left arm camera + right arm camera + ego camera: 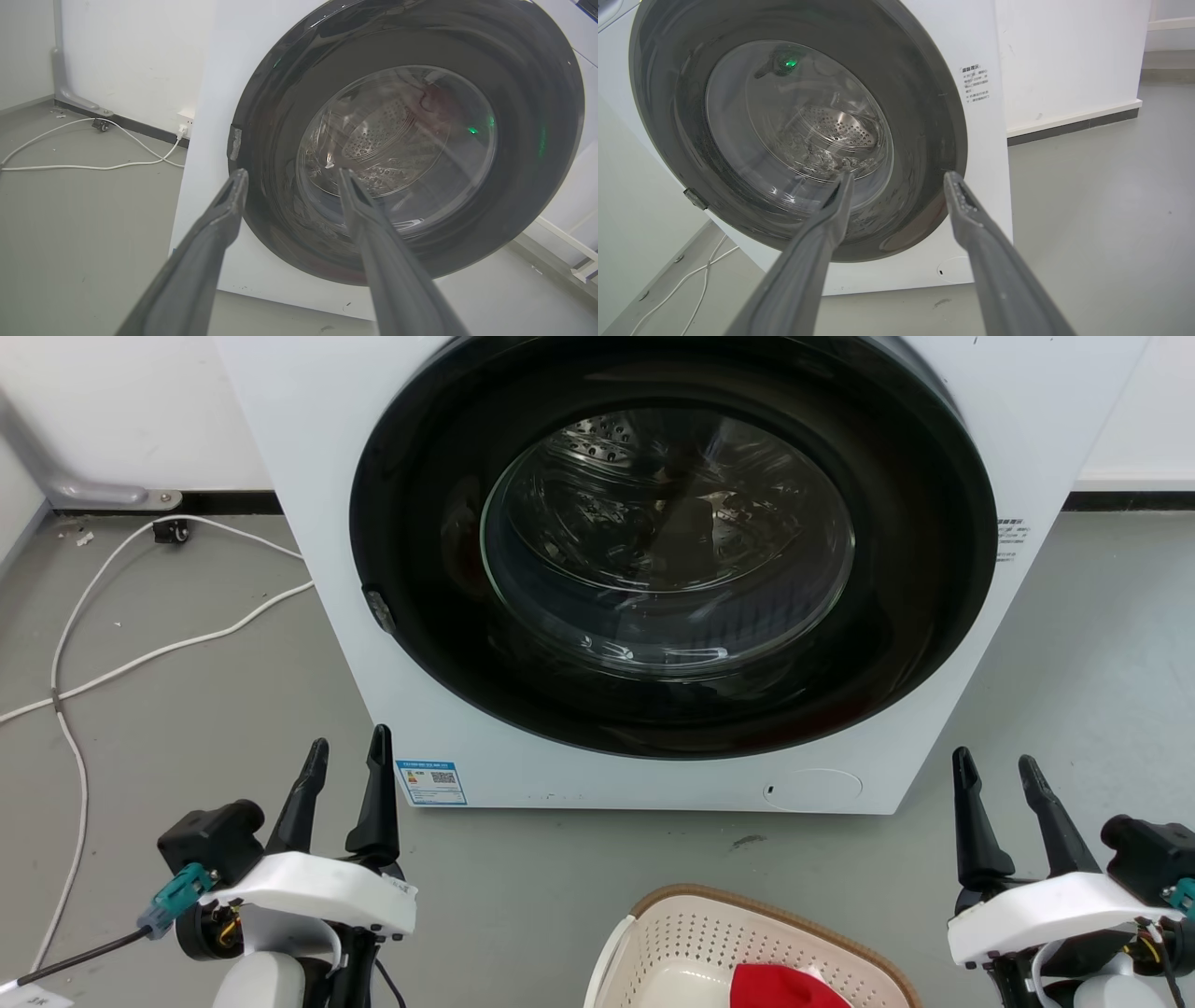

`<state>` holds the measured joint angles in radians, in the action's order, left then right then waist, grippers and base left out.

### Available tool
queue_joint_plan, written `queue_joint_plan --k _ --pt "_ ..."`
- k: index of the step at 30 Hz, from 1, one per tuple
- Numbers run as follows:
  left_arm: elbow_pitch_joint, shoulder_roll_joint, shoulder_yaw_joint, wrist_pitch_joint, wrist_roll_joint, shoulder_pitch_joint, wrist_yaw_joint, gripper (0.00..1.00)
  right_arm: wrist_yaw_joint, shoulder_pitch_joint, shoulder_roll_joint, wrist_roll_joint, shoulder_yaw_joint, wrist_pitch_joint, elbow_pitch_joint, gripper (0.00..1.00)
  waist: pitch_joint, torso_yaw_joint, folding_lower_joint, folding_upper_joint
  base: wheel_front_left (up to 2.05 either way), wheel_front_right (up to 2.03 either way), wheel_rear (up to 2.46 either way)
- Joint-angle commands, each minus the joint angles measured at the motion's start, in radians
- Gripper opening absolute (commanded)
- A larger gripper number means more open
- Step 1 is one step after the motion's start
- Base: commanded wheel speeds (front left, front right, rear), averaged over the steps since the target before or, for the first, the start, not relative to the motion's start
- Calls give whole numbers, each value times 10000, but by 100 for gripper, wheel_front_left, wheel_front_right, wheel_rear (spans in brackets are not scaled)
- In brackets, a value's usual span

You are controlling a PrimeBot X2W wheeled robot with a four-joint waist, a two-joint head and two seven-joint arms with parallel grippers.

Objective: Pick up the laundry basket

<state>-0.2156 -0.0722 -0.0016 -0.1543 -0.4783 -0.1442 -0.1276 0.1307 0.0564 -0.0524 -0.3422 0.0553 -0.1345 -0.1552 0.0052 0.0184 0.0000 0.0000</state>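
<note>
Grey floor (523,887), laundry basket (691,938), washer label (431,783), perhaps QR

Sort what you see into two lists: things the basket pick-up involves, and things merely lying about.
Job in hand:
cream-white perforated plastic laundry basket with brown rim
left gripper, open
right gripper, open

Lying about:
white front-loading washing machine with dark round door
loose white cable
red cloth inside the basket

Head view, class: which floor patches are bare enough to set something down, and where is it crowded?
Bare floor runs between the washer front and the laundry basket; another patch lies right of the washer, above the right gripper. Left of the washer, a white cable crosses the floor beyond the left gripper.
</note>
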Motion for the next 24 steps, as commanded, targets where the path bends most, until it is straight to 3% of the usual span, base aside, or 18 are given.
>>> queue_joint_plan --k 1,24 --pt "56 -64 -38 -82 231 -207 38 100 -1 -14 5 263 -19 -32 79 100 3 -5 0 0 0 0 0" --pt "-432 -129 -291 -607 2400 -375 223 100 0 -129 21 2345 15 -137 94 100 6 -6 0 0 0 0 0"
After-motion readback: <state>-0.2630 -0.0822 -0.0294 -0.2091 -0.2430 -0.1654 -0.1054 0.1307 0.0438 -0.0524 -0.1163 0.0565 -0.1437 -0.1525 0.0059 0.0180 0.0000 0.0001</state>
